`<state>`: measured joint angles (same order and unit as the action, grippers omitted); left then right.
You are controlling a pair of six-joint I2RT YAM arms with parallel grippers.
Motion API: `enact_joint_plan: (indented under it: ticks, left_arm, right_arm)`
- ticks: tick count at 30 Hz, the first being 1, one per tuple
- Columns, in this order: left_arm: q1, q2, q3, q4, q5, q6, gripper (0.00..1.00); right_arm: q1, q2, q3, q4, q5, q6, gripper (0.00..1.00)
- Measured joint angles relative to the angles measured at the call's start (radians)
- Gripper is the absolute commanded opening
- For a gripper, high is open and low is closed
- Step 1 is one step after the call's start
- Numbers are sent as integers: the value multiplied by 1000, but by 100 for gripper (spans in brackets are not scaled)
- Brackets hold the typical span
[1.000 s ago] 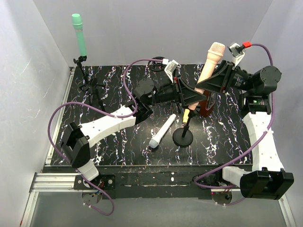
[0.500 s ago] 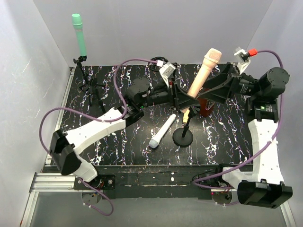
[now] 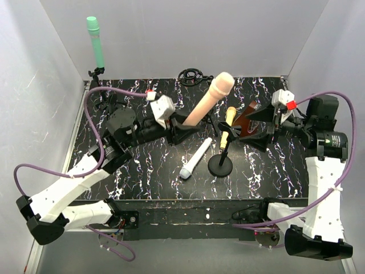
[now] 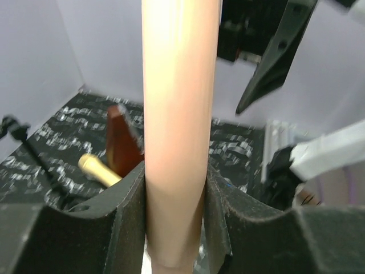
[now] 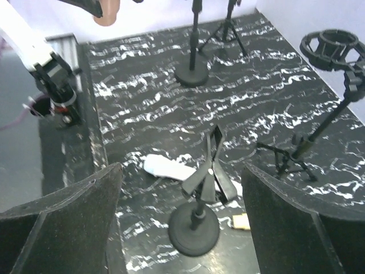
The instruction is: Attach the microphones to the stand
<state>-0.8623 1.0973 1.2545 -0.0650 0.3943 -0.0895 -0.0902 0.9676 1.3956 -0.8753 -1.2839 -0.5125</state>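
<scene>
My left tool (image 4: 174, 211) is clamped on the lower body of the peach-pink microphone (image 4: 179, 114), one dark pad pressed to each side. It holds it in the air over the middle of the bench (image 3: 268, 165), slanted, with the rounded head up and toward the far edge. My right tool (image 5: 179, 222) stands wide open with nothing between its fingers, over the right side of the bench and just beside the brown wedge (image 3: 246, 117).

Below and between the two tools stands the round-base stand (image 3: 221, 165), its clip up. The yellow microphone (image 3: 228, 123) is just beyond that base, head toward the far edge (from above I cannot tell whether the clip has it; the right wrist view suggests it lies on the bench). The white microphone (image 3: 195, 158) lies flat just left of the base.

At the far left corner the mint green microphone (image 3: 96, 43) sits upright on a tripod stand (image 3: 101, 94). A ring mount (image 3: 191, 76) is at the far edge. Any marking on the red plug (image 3: 292, 105) at my right wrist is too small to read.
</scene>
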Motion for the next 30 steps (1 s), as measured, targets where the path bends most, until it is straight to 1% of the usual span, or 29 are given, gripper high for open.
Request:
enact_joint_plan:
  ticks: [4, 7, 10, 13, 19, 24, 30]
  left_arm:
    - [0, -82, -150, -26, -35, 149, 0]
    - [0, -100, -214, -32, -58, 207, 0]
    - [1, -97, -241, -23, -70, 231, 0]
    - [3, -93, -262, 0, -73, 239, 0]
    - [18, -83, -303, 87, -72, 233, 0]
    - [48, -45, -321, 149, -56, 219, 0]
    - [91, 20, -332, 220, -4, 206, 0]
  right_arm:
    - [12, 26, -10, -126, 51, -231, 91]
    - [39, 31, -36, -144, 82, -306, 91]
    - [80, 37, -69, -148, 122, -348, 90]
    - [112, 53, -87, -145, 155, -360, 90]
    - [133, 75, -102, -113, 192, -362, 88]
    - [153, 78, -129, -85, 204, -362, 84]
    - [170, 79, -164, -42, 202, -339, 79]
